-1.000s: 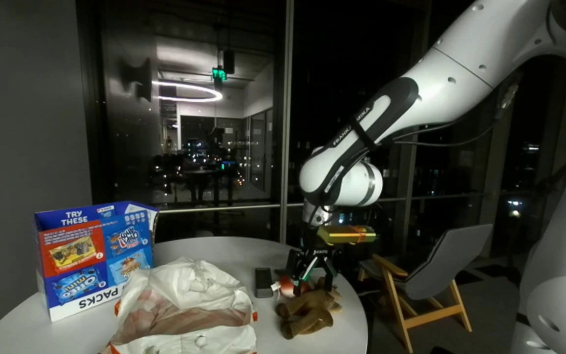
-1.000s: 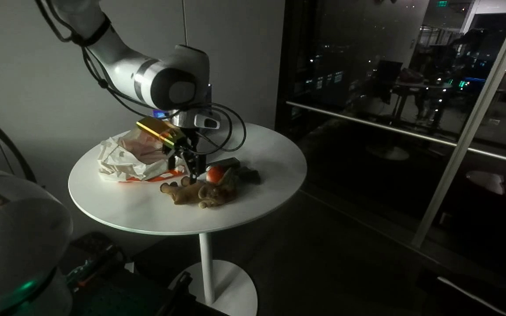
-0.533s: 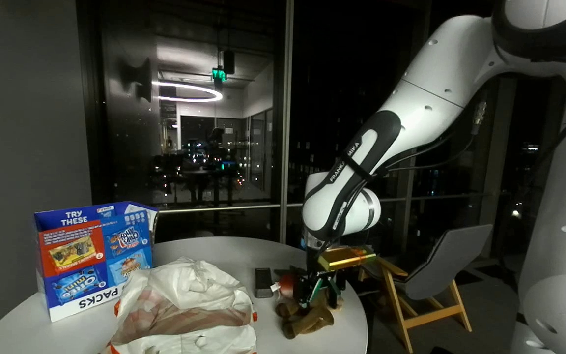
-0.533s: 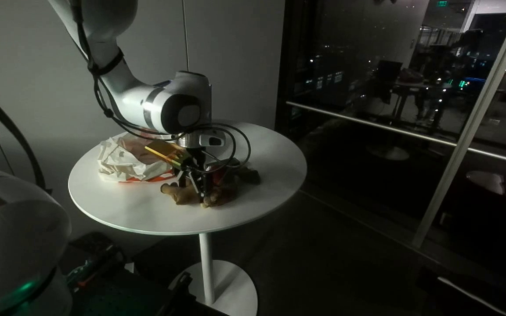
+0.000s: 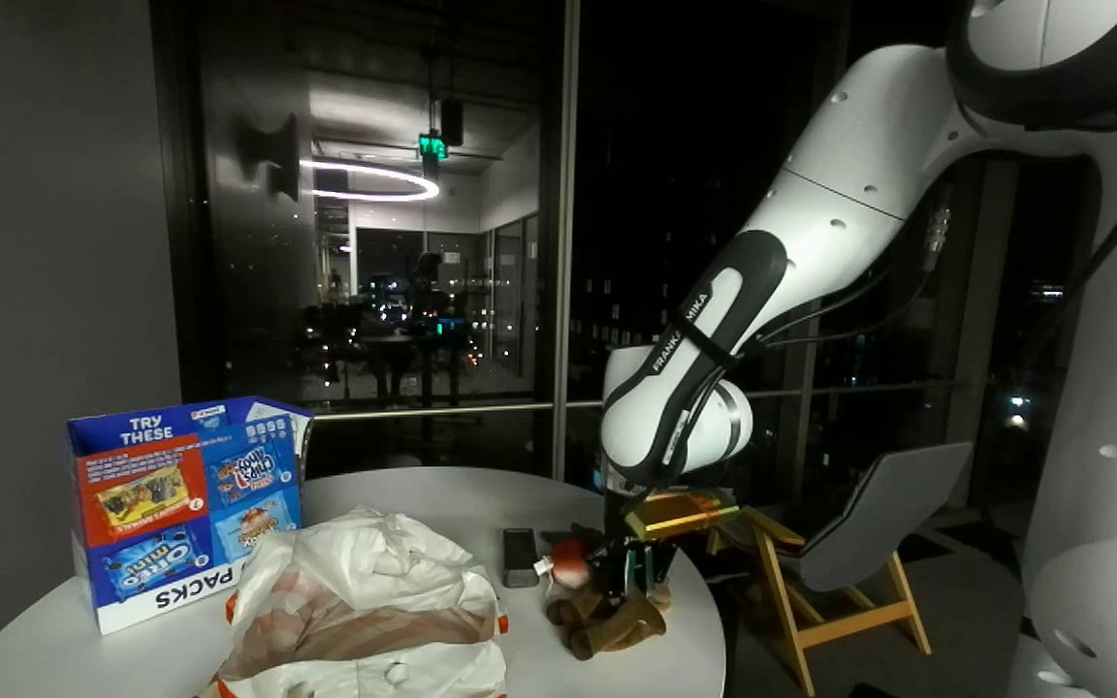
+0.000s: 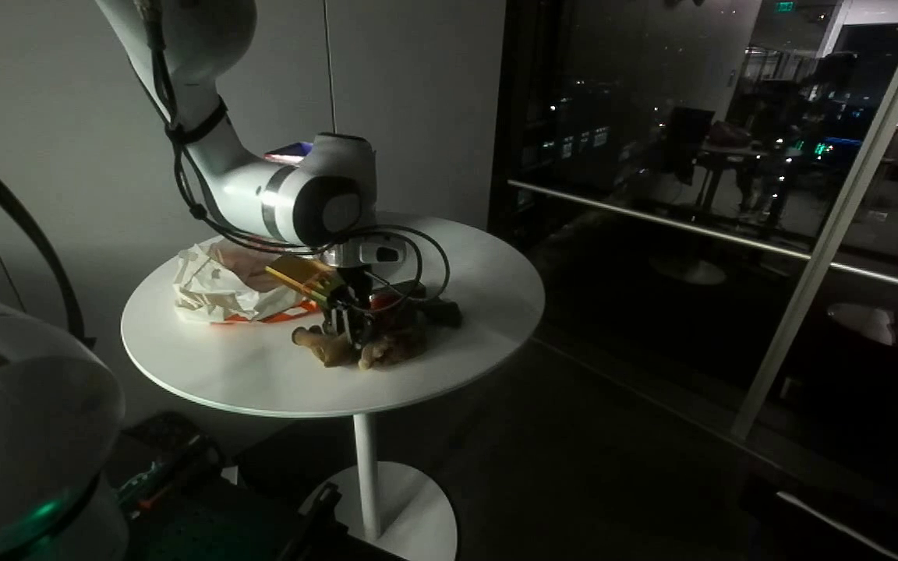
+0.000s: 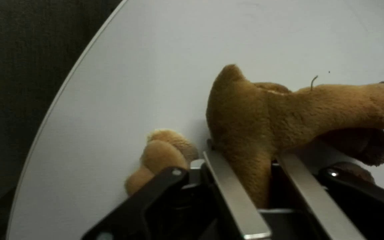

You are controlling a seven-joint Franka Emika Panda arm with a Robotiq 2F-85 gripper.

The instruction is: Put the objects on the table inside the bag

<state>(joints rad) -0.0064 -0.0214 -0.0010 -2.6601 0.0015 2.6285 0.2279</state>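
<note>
Two jaws clasp one plush toy [image 7: 242,120] beside one red object [image 5: 570,562].

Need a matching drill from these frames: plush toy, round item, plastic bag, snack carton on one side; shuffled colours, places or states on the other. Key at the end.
Column 1
1. plush toy
2. round item
3. plastic bag
4. snack carton

Column 2
A. mostly blue, standing upright
B. whitish, crumpled
C. brown, between the jaws of the tool
D. red, beside the plush toy

Pairs: 1-C, 2-D, 3-B, 4-A
</note>
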